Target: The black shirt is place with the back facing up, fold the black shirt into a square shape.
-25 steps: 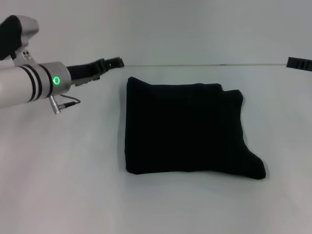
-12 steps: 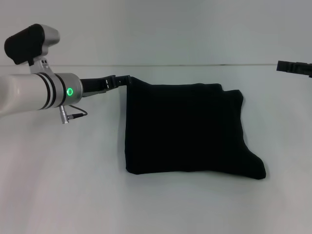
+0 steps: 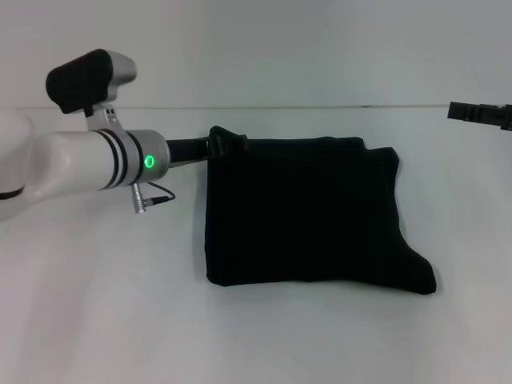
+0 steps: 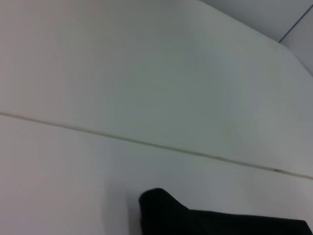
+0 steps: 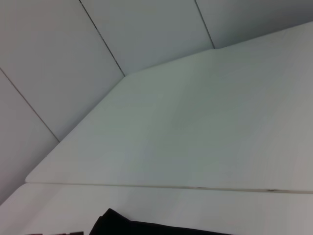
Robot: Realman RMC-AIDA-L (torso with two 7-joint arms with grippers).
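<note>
The black shirt point(image 3: 304, 216) lies folded into a rough rectangle on the white table point(image 3: 104, 280), with a flap sticking out at its near right corner. My left gripper point(image 3: 228, 145) reaches in from the left and sits at the shirt's far left corner, black against the black cloth. That corner stands up in a small peak, which also shows on the black shirt point(image 4: 215, 223) in the left wrist view. My right gripper point(image 3: 478, 113) hovers far to the right, apart from the shirt. An edge of the black shirt point(image 5: 127, 226) shows in the right wrist view.
The white tabletop continues past a seam just beyond the shirt. Bare white tabletop surrounds the shirt to the left, right and front.
My left arm has swung right and down, bringing its gripper from left of the shirt onto the far left corner. The right gripper has come a little further into view at the right.
</note>
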